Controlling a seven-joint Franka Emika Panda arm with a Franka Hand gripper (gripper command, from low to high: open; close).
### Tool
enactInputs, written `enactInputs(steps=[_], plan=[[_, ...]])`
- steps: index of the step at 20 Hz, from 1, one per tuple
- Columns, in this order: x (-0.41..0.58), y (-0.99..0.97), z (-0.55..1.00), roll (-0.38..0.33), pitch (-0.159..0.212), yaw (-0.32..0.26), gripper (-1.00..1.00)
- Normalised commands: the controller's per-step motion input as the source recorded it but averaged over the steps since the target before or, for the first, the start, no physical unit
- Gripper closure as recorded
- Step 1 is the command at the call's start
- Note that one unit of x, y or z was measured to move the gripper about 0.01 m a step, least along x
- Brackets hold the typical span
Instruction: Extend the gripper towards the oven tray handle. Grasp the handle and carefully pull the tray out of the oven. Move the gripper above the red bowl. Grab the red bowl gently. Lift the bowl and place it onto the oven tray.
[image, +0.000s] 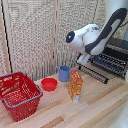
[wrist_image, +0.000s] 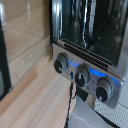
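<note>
Arm reaching for the tray (image: 111, 62) at the oven (wrist_image: 87, 45).
Gripper (image: 83, 58) state unclear; next, likely close on the handle (image: 93, 73).

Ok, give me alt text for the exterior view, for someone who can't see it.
A white robot arm reaches toward a toaster oven whose glass door is open, on a wooden table. To the exterior view's left sit an orange carton, blue cup, red bowl and red basket.

You see the red bowl (image: 49, 84) at nine o'clock of the blue cup (image: 64, 73), the oven door open.
</note>
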Motion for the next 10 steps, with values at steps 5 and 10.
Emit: enactInputs(steps=[5,10], plan=[[-0.107,-0.71,-0.21,-0.13,-0.015,0.027,-1.0],[-0.106,-0.8,0.0,-0.059,-0.011,0.009,-1.0]])
